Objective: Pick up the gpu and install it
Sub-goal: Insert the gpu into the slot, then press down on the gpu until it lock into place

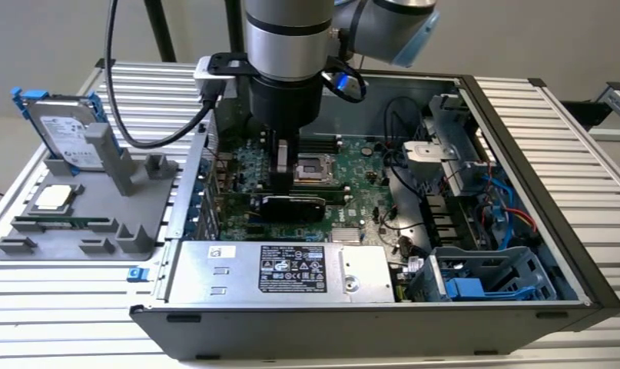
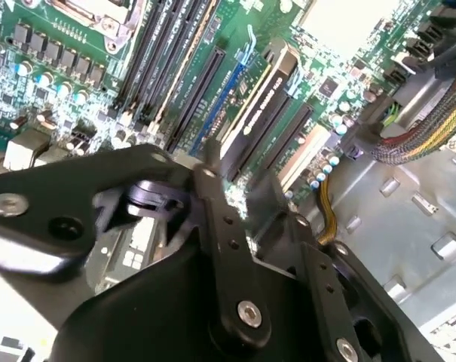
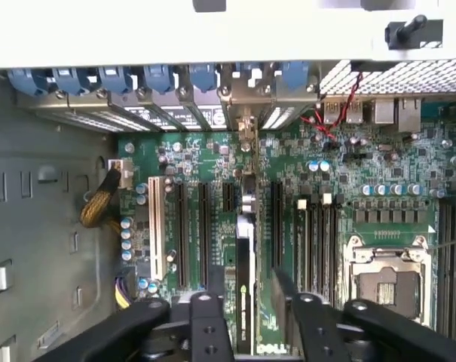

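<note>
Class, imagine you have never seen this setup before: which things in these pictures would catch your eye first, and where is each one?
The eye goes first to the big silver and black arm reaching down into the open computer case, its gripper right above the gpu, which stands on edge on the green motherboard. In the first wrist view the gpu sits between the black expansion slots. At the exterior view's left, a silver hard drive with blue rails stands in a grey holder.

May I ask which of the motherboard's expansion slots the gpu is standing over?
The one between the short black slot and a long black slot: the gpu stands edge-on there, while the white slot and the rest are bare.
</note>
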Controlling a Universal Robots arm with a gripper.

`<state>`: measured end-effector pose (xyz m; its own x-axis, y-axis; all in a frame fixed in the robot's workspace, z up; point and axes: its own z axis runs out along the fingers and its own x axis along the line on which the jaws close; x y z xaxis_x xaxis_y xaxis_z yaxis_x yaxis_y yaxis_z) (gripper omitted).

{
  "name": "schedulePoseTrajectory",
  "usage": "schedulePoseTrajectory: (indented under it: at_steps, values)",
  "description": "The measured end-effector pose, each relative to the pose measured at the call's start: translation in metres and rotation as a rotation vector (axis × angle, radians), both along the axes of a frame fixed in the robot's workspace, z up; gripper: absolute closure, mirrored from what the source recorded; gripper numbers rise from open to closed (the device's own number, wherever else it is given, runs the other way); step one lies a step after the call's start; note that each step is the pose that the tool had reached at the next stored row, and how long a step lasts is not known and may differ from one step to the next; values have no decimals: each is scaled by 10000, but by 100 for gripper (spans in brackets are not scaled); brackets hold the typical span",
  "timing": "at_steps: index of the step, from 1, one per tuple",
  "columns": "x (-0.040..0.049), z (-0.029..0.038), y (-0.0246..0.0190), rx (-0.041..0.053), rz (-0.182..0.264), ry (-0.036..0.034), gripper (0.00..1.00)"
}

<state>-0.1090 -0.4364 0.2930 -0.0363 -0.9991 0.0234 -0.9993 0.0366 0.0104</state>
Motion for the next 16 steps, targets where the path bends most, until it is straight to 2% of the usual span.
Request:
schedulePoseTrajectory:
  at_steps: [16]
  values:
    - [0, 1, 0, -97, 0, 1, 100]
